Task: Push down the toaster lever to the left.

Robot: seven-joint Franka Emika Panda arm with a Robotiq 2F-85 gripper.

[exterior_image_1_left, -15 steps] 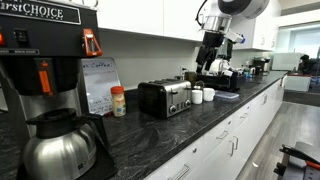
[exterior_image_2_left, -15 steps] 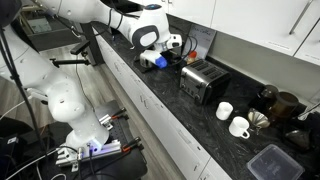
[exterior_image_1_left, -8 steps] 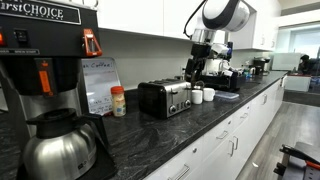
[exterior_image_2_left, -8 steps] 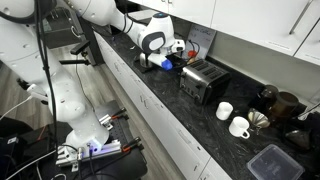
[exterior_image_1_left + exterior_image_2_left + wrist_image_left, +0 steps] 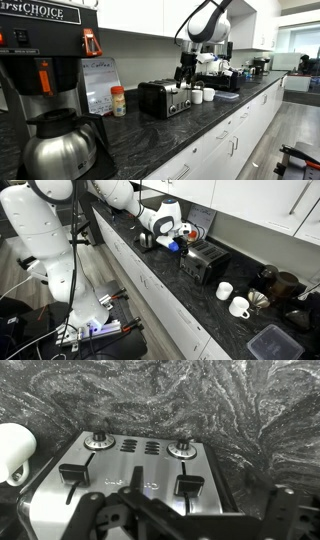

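Note:
The toaster (image 5: 164, 98) has a black body and stands on the dark marbled counter in both exterior views (image 5: 203, 261). The wrist view shows its chrome end face (image 5: 135, 475) from above, with two dark levers (image 5: 72, 472) (image 5: 189, 486) and two knobs (image 5: 99, 440) (image 5: 181, 449). Both levers sit at about the same height. My gripper (image 5: 184, 73) hangs just off the toaster's chrome end, slightly above it (image 5: 184, 243). In the wrist view its fingers (image 5: 187, 510) are spread wide and hold nothing.
A big black coffee machine (image 5: 40, 60) with a steel carafe (image 5: 60, 143) stands at one end of the counter. A small bottle (image 5: 118, 101) and a paper sign are beside the toaster. White mugs (image 5: 225, 290) (image 5: 240, 307) and a lidded container (image 5: 270, 342) lie beyond it.
The arm has swung along the counter toward the toaster and come lower. The gripper now hangs by the chrome end. The toaster has not moved.

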